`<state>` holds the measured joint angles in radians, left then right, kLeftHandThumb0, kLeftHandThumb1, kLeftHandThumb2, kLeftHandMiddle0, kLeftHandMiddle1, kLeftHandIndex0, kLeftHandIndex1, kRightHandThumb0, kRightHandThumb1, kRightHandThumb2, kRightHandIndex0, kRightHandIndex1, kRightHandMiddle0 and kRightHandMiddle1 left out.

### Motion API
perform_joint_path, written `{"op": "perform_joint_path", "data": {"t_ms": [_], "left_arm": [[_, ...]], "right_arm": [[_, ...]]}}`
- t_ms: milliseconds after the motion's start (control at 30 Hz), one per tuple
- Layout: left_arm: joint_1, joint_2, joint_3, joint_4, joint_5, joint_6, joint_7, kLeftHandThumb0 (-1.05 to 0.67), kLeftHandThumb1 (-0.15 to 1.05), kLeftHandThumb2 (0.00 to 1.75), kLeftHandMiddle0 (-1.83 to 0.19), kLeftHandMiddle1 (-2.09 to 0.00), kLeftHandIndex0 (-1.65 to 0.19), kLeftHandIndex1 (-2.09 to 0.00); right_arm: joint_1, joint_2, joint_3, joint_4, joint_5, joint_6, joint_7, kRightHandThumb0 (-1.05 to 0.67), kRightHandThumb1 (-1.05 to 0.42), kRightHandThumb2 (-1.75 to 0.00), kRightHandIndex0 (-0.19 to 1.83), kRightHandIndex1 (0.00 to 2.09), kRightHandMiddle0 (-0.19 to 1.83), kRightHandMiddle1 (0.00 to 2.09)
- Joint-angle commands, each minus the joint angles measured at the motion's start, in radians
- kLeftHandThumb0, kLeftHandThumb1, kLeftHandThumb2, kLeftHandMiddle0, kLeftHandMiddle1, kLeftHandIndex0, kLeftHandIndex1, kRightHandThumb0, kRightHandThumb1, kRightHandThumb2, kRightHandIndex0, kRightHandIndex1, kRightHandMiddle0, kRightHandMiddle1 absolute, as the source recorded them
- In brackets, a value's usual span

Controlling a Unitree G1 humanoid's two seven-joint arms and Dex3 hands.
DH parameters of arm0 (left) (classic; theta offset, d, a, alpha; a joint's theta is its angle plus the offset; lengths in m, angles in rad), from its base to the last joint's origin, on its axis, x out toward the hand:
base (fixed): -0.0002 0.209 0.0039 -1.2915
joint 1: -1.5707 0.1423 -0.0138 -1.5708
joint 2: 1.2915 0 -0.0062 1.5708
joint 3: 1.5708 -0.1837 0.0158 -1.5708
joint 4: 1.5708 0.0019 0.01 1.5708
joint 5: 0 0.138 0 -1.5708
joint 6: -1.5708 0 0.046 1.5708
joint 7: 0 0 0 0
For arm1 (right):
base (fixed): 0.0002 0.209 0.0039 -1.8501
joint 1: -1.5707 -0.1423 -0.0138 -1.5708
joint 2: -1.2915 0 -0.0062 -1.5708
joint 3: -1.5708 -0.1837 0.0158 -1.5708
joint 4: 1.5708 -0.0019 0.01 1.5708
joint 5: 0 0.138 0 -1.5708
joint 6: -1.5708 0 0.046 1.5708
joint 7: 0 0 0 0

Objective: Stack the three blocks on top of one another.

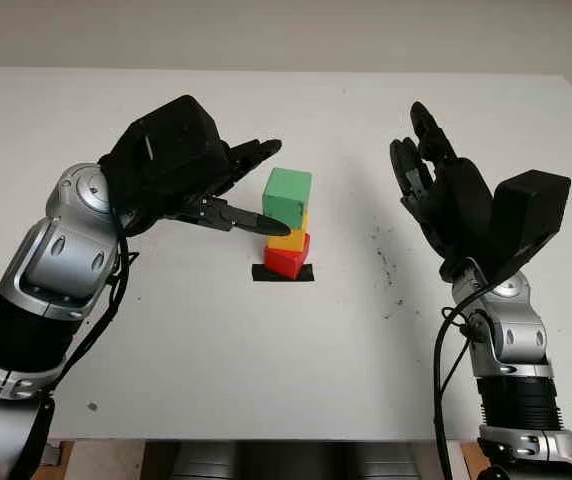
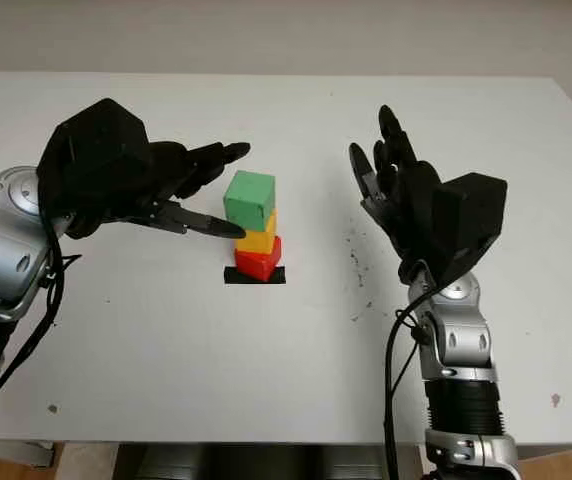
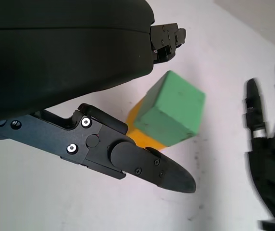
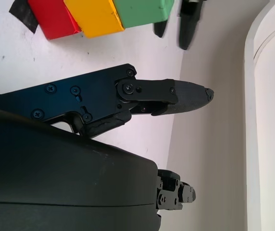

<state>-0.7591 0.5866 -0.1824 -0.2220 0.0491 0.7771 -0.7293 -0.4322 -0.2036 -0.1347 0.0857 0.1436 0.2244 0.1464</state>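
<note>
- The red block sits lowest, on a small black patch near the middle of the white worktop.
- The yellow block lies directly on the red one.
- The green block tops the stack (turned slightly, overhanging the yellow block's left side).

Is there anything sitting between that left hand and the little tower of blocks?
Nothing visible. The left hand is open right beside the green block, which sits on the yellow block and red block. Only bare table lies around them. The right hand is open, off to the other side.
</note>
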Motion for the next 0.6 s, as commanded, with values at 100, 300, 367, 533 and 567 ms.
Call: {"op": "perform_joint_path", "data": {"t_ms": [100,300,367,533,567], "left_arm": [[0.050,-0.043,0.148,-0.078,-0.066,-0.010,0.102,-0.87,0.99,0.07,0.19,0.00,0.19,0.00],[0.122,-0.154,0.304,-0.063,-0.137,-0.102,0.287,-0.93,1.04,0.29,0.19,0.00,0.19,-0.01],[0.149,-0.228,0.361,-0.071,-0.176,-0.094,0.372,-0.86,1.05,0.42,0.19,-0.02,0.16,-0.04],[0.202,-0.309,0.400,-0.006,-0.198,-0.218,0.484,-0.77,1.05,0.52,0.19,-0.02,0.16,-0.05],[0.210,-0.321,0.404,0.020,-0.197,-0.258,0.501,-0.76,1.05,0.52,0.19,-0.02,0.16,-0.05]], "right_arm": [[0.009,0.033,-0.005,0.010,0.020,-0.012,-0.009,-0.65,-1.05,-0.39,-0.10,0.05,-0.05,0.05],[0.002,0.030,0.018,0.043,-0.008,-0.068,-0.003,-0.69,-1.05,-0.38,-0.10,0.05,-0.05,0.05],[0.001,0.028,0.017,0.049,-0.004,-0.077,0.010,-0.69,-1.05,-0.37,-0.10,0.05,-0.04,0.06],[0.006,0.030,0.010,0.049,0.010,-0.075,0.031,-0.70,-1.05,-0.36,-0.13,0.04,-0.07,0.04],[0.007,0.031,0.010,0.050,0.012,-0.074,0.031,-0.70,-1.05,-0.37,-0.14,0.04,-0.07,0.04]]}}
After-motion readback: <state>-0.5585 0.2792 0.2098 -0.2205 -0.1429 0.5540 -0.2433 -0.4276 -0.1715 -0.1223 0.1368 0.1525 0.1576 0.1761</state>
